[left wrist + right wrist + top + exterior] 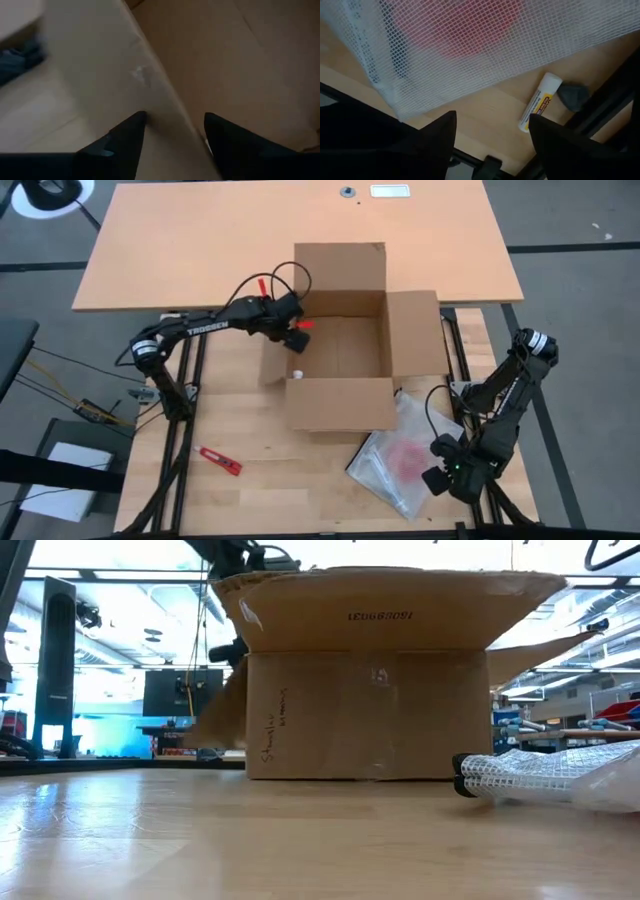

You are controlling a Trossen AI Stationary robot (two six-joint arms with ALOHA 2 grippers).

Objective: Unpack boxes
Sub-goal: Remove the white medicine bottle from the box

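Open carton sits mid-bench, flaps spread. Left tool is held open at its left wall, nothing gripped; wall should be cleared before reaching deeper. Right tool, open, is parked near-right beside mesh bag.

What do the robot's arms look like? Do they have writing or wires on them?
Both arms are black and jointed. The left arm has white TROSSEN lettering, red bits by its gripper and a looping black cable. The right arm has a white band near one joint. Each ends in two dark pointed fingers.
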